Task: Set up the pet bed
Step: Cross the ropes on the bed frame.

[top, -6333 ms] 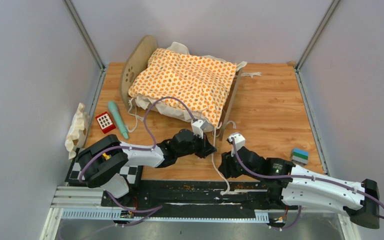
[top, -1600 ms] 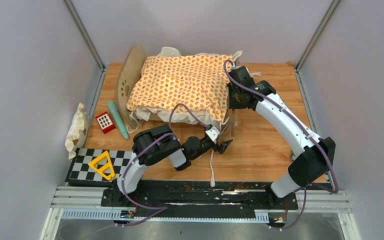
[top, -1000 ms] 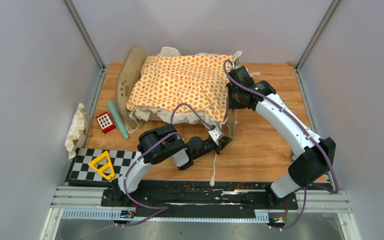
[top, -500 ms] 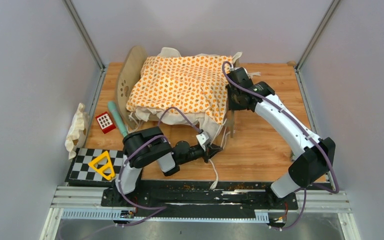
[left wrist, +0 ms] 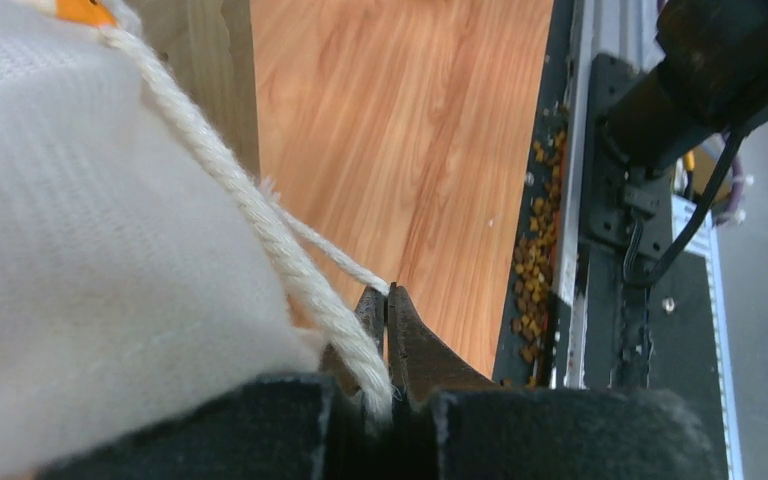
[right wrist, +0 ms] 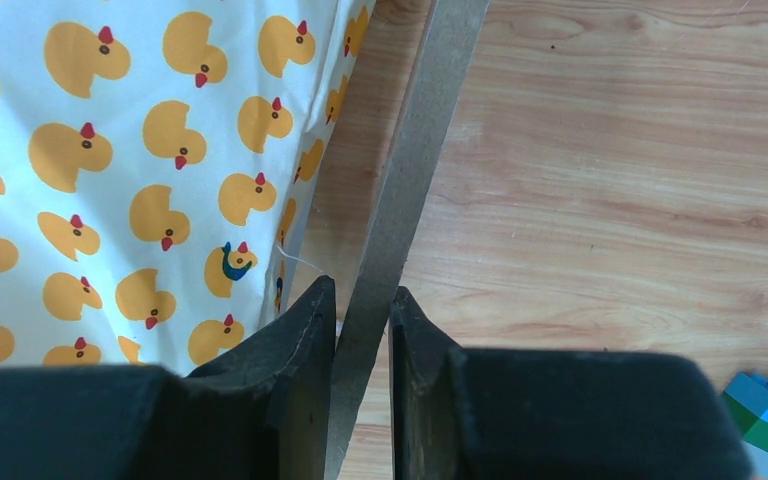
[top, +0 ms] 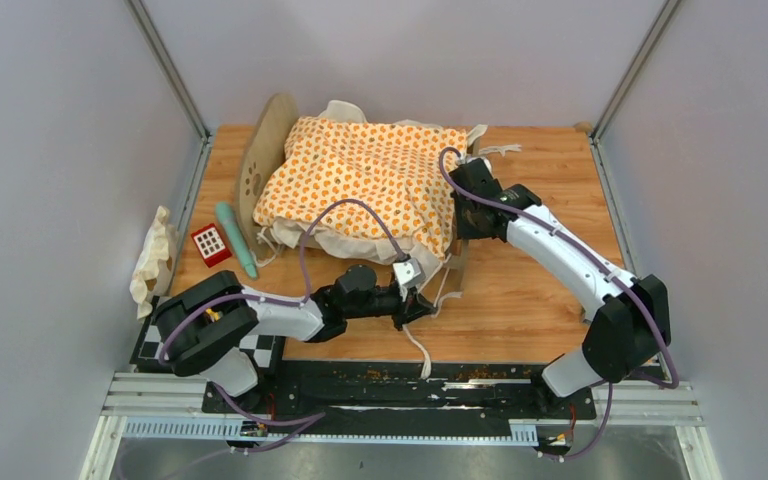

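Note:
The pet bed stands at the back of the table, its wooden end board on the left upright. An orange-patterned cushion covers it. My left gripper is at the bed's near corner, shut on one of the cushion's white tie cords, which runs between the closed jaws. The cream cushion edge fills the left of that view. My right gripper is shut on the right end board, its thin edge pinched between both fingers, beside the duck-print fabric.
A teal tube, a red-and-white block and a crumpled cream cloth lie left of the bed. A loose cord end trails toward the front rail. Kibble litters the rail. A blue-green brick sits near the right arm.
My left gripper has closed on the tie cord and drawn back toward the near left. The bed shifted slightly; my right gripper kept its hold on the end board.

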Robot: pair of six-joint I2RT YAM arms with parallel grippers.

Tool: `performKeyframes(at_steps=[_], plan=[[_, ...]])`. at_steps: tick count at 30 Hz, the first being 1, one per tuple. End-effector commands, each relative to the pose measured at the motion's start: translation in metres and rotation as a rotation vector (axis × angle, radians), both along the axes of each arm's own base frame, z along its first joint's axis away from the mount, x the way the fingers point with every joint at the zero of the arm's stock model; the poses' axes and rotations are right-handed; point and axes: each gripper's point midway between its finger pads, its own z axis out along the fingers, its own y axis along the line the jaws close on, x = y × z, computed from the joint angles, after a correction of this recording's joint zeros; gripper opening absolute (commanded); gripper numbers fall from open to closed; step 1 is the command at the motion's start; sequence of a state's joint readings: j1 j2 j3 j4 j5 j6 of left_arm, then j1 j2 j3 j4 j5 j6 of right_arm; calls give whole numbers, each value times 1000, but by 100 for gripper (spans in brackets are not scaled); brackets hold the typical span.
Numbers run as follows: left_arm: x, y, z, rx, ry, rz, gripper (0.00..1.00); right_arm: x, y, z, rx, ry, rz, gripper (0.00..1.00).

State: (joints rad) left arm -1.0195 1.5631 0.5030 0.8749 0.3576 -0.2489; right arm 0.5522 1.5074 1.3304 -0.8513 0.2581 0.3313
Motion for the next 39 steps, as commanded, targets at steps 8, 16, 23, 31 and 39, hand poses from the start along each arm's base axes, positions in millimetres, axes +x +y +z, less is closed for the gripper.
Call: performKeyframes(at_steps=[8, 16, 23, 31, 39], plan=[[-38, 15, -26, 255, 92, -185, 0, 38, 22, 44, 88, -318, 98, 0], [-30, 7, -22, 273, 87, -200, 0, 59, 24, 70, 40, -398, 127, 0], [-21, -4, -29, 221, 163, -201, 0, 63, 10, 52, -29, -385, 61, 1], [-25, -7, -29, 202, 198, -226, 0, -3, -1, 59, 159, -372, 66, 48], [-25, -6, -22, 197, 190, -224, 0, -89, 19, 34, 535, -249, 125, 49]])
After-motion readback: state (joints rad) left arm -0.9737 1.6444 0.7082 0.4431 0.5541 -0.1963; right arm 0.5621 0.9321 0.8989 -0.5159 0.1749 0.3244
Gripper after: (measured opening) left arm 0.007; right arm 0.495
